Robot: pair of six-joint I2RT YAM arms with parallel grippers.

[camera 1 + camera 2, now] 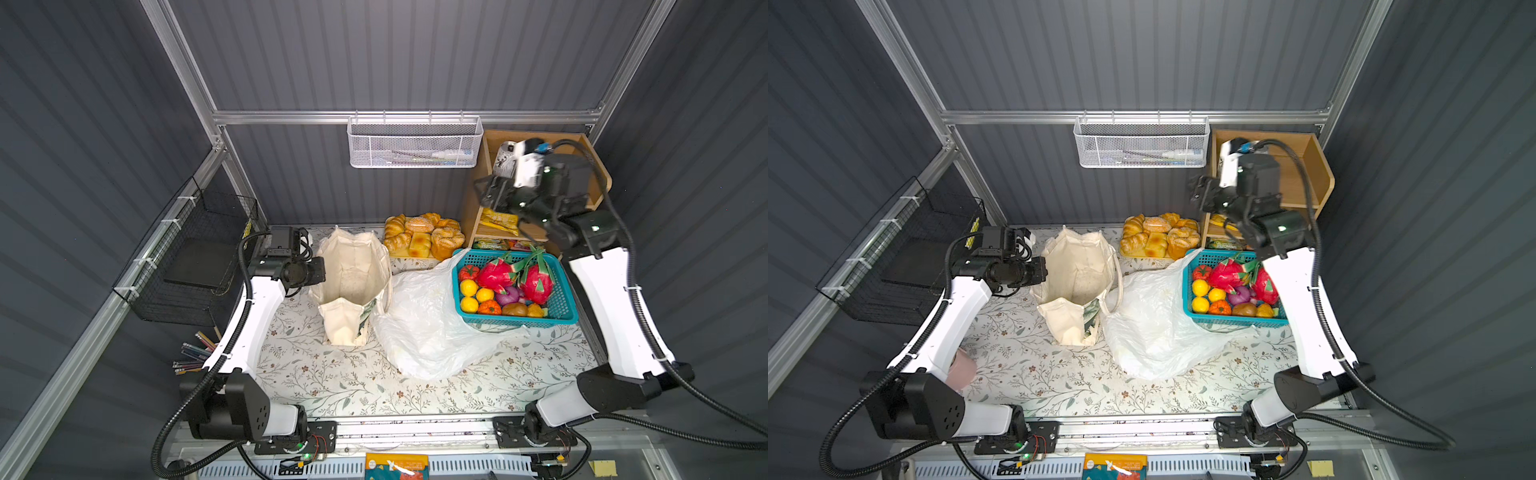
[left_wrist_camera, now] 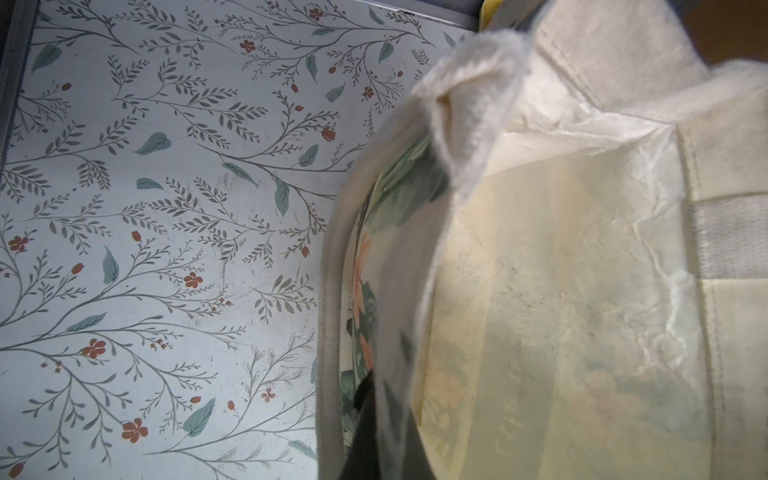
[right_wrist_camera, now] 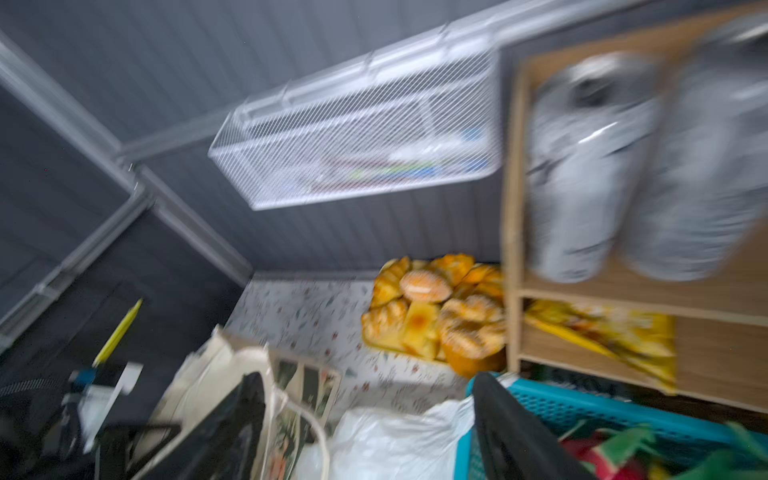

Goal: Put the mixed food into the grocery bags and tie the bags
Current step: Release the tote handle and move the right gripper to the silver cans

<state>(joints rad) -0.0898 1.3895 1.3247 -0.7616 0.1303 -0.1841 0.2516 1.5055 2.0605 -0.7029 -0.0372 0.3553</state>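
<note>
Right end effector (image 1: 486,195) spread wide, empty; drink can (image 1: 504,160) upright on shelf (image 1: 489,145) just beyond it, right arm nearer. Left end effector (image 1: 319,272) pinches tote (image 1: 353,270) rim.

Matt cream canvas tote (image 1: 353,270), crinkled glossy plastic carrier bag (image 1: 424,332), smooth wooden shelf (image 1: 1318,166)

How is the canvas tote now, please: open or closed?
Open: the canvas tote stands upright, mouth gaping, cream interior showing in both top views.

Tote (image 1: 353,270) on the tabletop (image 1: 332,386). Right of the tote: plastic bag (image 1: 424,324) touching it, then basket (image 1: 515,321) holding dragon fruits (image 1: 496,274). Behind and right of the tote: bread rolls (image 1: 424,237), then shelf unit (image 1: 1323,178), can (image 1: 505,156) above snack packet (image 1: 498,220).
</note>
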